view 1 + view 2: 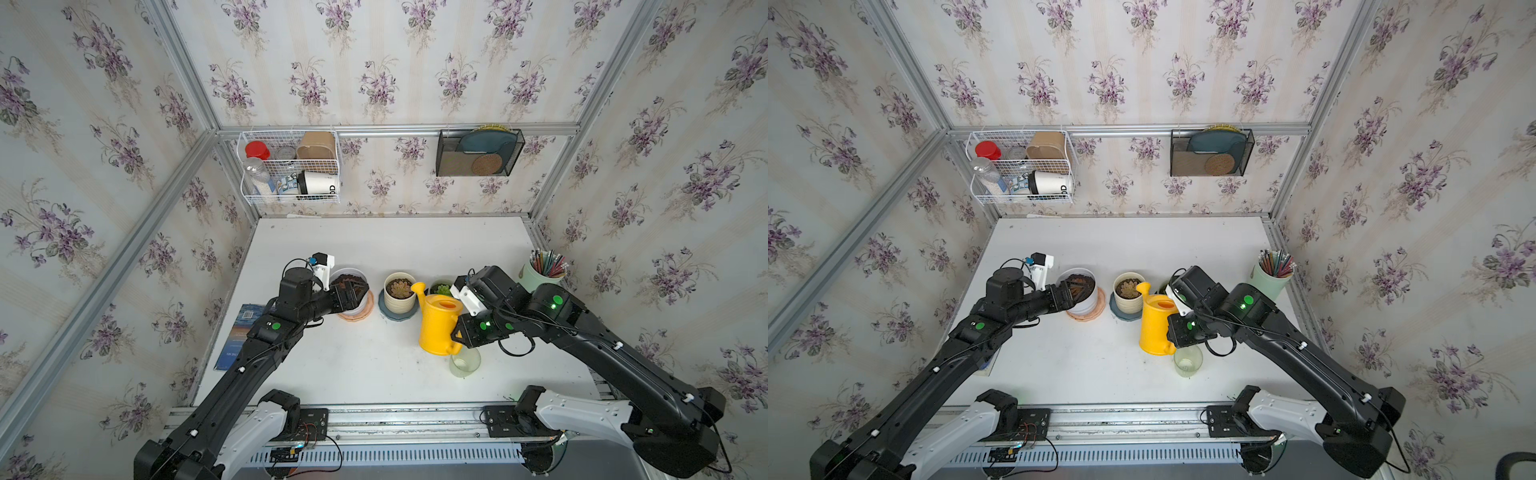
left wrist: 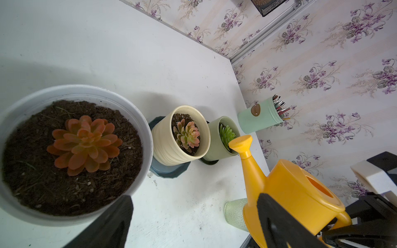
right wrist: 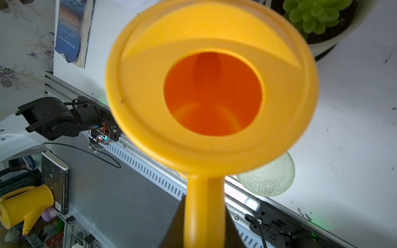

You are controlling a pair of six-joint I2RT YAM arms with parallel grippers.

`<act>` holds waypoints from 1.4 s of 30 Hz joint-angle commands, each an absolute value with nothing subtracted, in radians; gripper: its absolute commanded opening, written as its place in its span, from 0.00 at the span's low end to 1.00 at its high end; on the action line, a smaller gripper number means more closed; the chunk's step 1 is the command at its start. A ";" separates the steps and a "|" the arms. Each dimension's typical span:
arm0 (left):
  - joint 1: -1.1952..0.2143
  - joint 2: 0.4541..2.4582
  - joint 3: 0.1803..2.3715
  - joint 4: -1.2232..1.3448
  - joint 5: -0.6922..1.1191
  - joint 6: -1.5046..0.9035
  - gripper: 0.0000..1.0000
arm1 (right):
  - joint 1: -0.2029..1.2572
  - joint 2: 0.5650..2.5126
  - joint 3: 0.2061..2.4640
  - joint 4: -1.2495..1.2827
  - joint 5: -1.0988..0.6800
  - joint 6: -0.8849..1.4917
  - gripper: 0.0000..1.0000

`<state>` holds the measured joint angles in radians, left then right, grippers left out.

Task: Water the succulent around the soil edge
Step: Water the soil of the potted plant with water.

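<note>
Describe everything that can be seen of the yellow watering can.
The yellow watering can looks like smooth, glossy plastic: a round body, a wide top opening with an orange inside, a long spout ending in a flared head, and a loop handle. The right gripper is shut on the handle. The can is held about upright, seemingly off the table, its spout toward the cream pot. A green glass sits close by its base. No water shows.

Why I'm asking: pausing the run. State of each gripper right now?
Left gripper: open, holding nothing.
Right gripper: shut on the handle of the yellow watering can.
</note>
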<state>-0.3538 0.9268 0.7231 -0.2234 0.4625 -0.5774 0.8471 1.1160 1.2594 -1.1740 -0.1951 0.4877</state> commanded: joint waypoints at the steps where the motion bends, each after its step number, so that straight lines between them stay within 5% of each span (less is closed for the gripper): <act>1: -0.353 0.927 0.732 -0.218 0.455 -0.561 0.94 | 0.854 1.133 1.244 -1.081 -0.218 0.440 0.00; 13: -0.354 0.924 0.732 -0.221 0.450 -0.563 0.94 | 0.873 1.183 1.204 -1.040 -0.195 0.440 0.00; 31: -0.353 0.825 0.716 -0.278 0.324 -0.580 0.92 | 1.163 1.332 1.229 -0.828 -0.046 0.414 0.00; 42: -0.353 0.795 0.731 -0.320 0.297 -0.572 0.92 | 1.189 1.384 1.266 -0.756 0.022 0.400 0.00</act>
<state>-0.3534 0.7975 0.7227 -0.3141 0.3115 -0.5785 1.1866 1.3773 1.2556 -0.7853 -0.0166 0.4007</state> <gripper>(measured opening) 0.916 0.205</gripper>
